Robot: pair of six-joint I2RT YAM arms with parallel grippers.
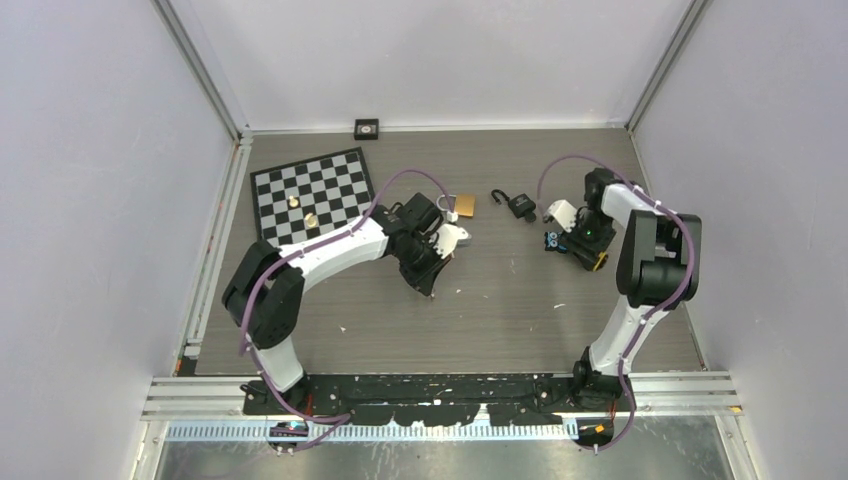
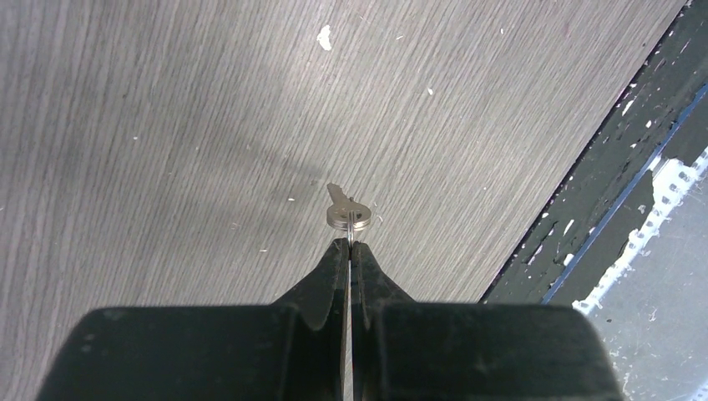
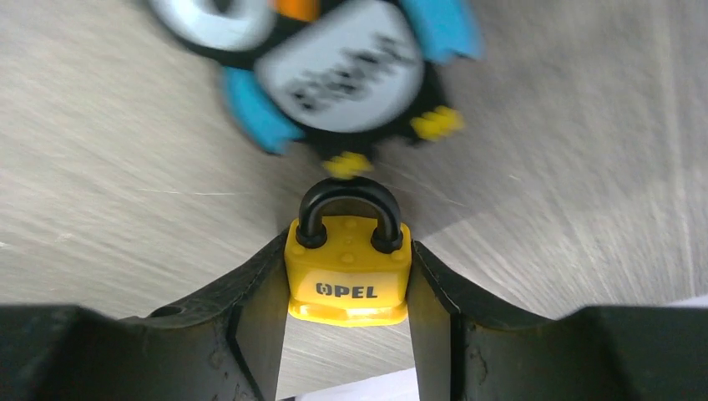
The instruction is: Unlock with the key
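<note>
L gripper (image 2: 349,247) sits just near-right of the checkerboard mat (image 1: 312,195). Jaws fully closed, tips pinching the round head of a small silver key (image 2: 346,215). Blade sticks out past the tips over bare wood-grain table (image 2: 167,125). The key clears the surface.

R gripper (image 3: 349,288) is well right of the mat, approx level w/ its near edge. Fingers press vs both sides of a yellow padlock (image 3: 349,280) marked OPEL, so it's part-closed and gripping the body. Black shackle sits in both holes, i.e. locked. Just beyond the shackle is a penguin toy (image 3: 334,67), blurred: blue flippers, yellow feet, white belly w/ unreadable print. Can't tell if toy and shackle touch.

Farther back, right of the mat:
- brass-coloured padlock (image 1: 463,205), near the mat's right edge
- black padlock (image 1: 518,207) w/ shackle swung open, farther right, between the mat and the R arm

On the mat itself are two small brass-coloured pieces (image 1: 294,201), left of centre, near each other but apart.

Beyond the mat's far right corner, vs the back wall, is a small black square item (image 1: 367,128). Detail too small to tell.
</note>
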